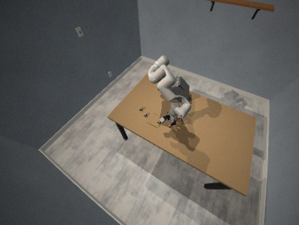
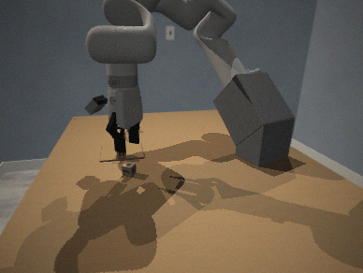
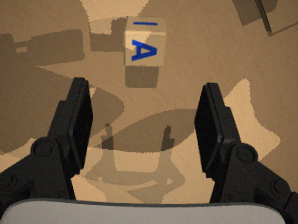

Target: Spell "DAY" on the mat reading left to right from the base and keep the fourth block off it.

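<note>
A pale block (image 2: pixel 128 169) (image 3: pixel 144 42) with blue marks lies on the table near the mat, off it. The wrist view shows an A turned sideways and a bar-like mark on its two visible faces. My gripper (image 1: pixel 173 123) (image 2: pixel 127 146) (image 3: pixel 145 99) is partly open and empty, above the table close to that block. The mat (image 1: pixel 152 124) (image 2: pixel 108 159) (image 3: pixel 262 17) shows as a thin outline. Another block (image 1: pixel 159 122) (image 2: pixel 121 155) is at the mat, partly covered by a finger in the exterior view. Two small blocks (image 1: pixel 141 109) (image 1: pixel 146 115) lie farther left; their letters are unreadable.
The wooden table (image 1: pixel 220 135) (image 2: pixel 281 224) carries broad arm shadows. The grey arm base (image 2: pixel 264 131) stands at the table's back edge. The near table edge runs below the mat in the top view.
</note>
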`<state>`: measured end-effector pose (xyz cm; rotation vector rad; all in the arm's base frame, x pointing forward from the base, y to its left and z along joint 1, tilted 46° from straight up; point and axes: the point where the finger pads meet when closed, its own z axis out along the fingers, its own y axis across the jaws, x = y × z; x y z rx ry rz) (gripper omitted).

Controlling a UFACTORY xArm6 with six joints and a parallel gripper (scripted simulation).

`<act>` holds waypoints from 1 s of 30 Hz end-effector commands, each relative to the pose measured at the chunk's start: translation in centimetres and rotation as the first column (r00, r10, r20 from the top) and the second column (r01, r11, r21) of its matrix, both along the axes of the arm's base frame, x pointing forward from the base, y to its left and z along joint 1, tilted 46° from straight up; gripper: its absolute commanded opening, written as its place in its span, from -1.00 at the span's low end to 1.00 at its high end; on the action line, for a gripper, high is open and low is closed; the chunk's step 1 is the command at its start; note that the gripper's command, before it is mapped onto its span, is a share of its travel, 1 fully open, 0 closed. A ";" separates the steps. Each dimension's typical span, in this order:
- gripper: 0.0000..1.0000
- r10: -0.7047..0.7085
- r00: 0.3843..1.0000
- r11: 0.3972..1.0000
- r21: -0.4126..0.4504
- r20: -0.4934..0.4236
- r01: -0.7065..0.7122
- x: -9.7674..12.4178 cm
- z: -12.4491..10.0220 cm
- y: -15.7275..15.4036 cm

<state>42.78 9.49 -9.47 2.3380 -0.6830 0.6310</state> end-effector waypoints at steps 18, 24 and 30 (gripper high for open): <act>0.37 0.001 1.000 1.000 0.002 0.002 -0.001 0.8 -2.1 -1.9; 0.37 0.001 1.000 1.000 0.002 0.002 -0.001 1.0 -2.5 -2.3; 0.37 0.001 1.000 1.000 0.002 0.002 -0.001 1.1 -2.8 -2.6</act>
